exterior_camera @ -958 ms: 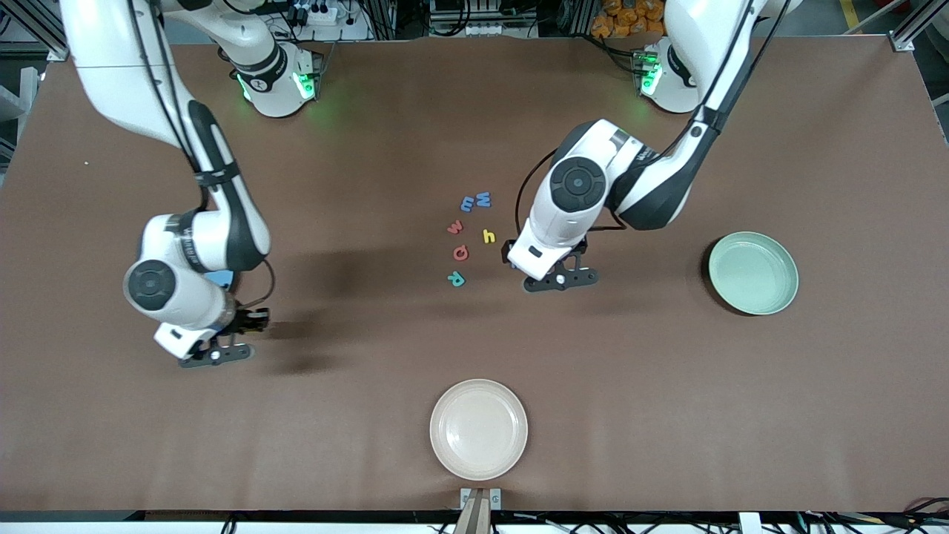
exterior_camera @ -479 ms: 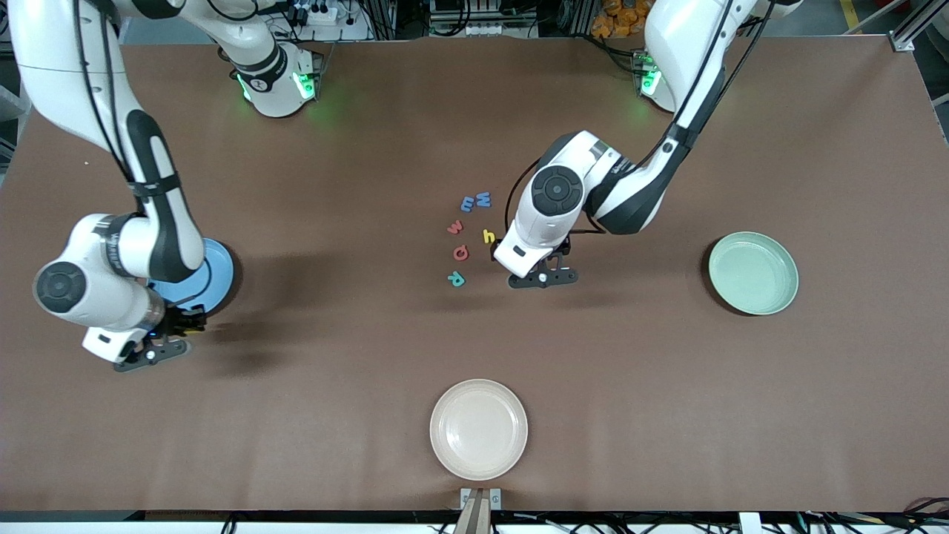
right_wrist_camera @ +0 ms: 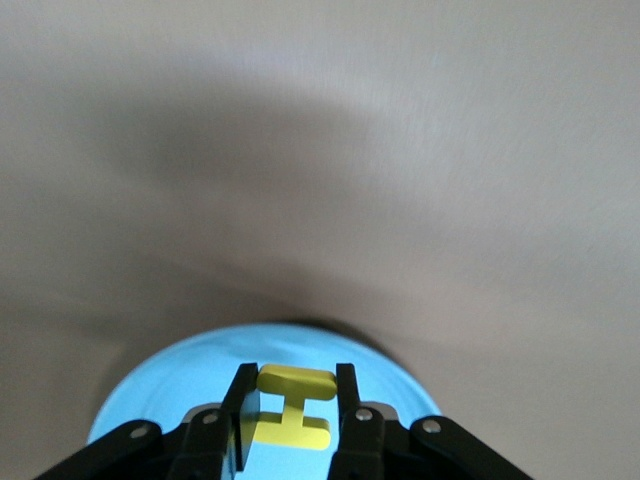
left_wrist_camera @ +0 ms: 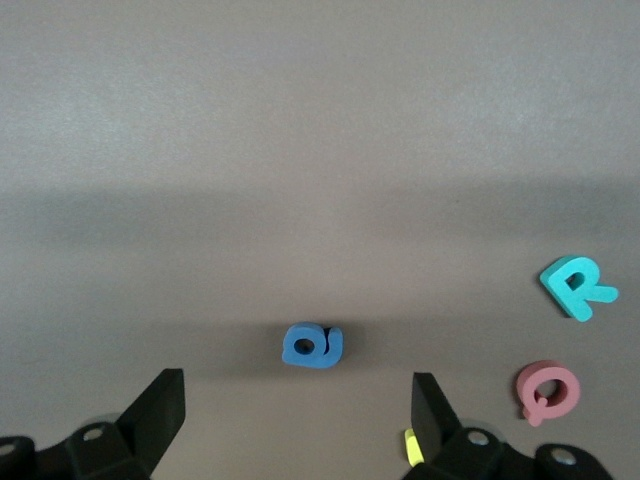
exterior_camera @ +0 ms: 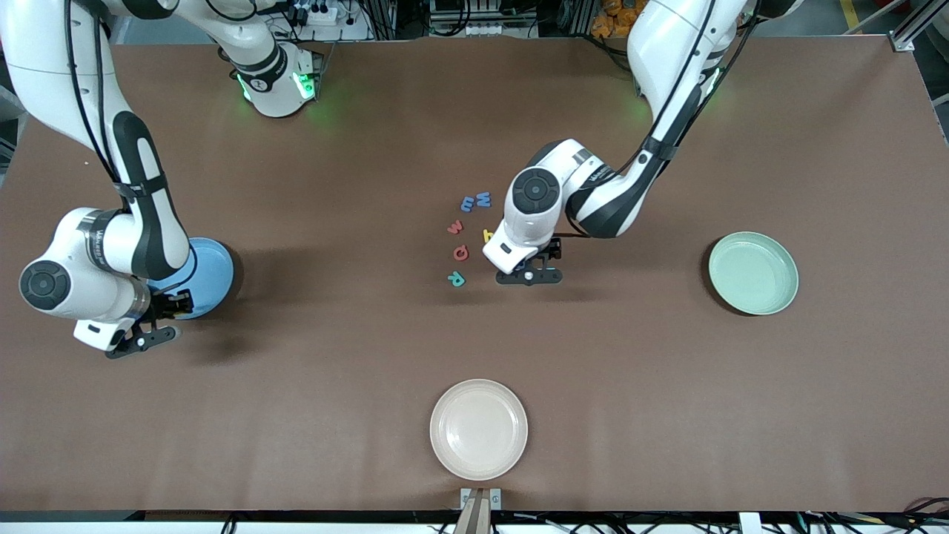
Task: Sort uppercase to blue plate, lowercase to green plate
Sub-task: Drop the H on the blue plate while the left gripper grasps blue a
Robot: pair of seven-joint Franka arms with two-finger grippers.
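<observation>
Both arms have shifted since a second ago: the right arm has swung toward its own end of the table, uncovering the round sky-blue plastic plate (exterior_camera: 211,276) it was hiding, and the left arm has slid in closer to the cluster of letters. Now the right gripper (right_wrist_camera: 290,408) hangs over the edge of that blue plate, its 2 fingers pressed onto the small yellow foam capital H (right_wrist_camera: 293,405), which it pinches by the ends of its legs. The left gripper (left_wrist_camera: 298,420) hovers with its fingers spread wide over the small blue foam lowercase a (left_wrist_camera: 312,345), which lies flat on the brown table (exterior_camera: 667,386) between the fingertips without being touched. Just beside it sit the teal-green foam capital R (exterior_camera: 457,279) and the red foam capital Q (exterior_camera: 461,253); the yellow foam lowercase h (exterior_camera: 487,235) peeks out at the edge of the left arm's wrist. Farther from the front camera lie the red foam lowercase w (exterior_camera: 455,227), the blue foam lowercase m (exterior_camera: 468,203) and the blue foam capital W (exterior_camera: 483,199), those last 2 close together. The pale mint-green plastic plate (exterior_camera: 753,273) rests well apart at the left arm's end of the table, and a cream-white round plate (exterior_camera: 479,429) sits nearest the front camera.
</observation>
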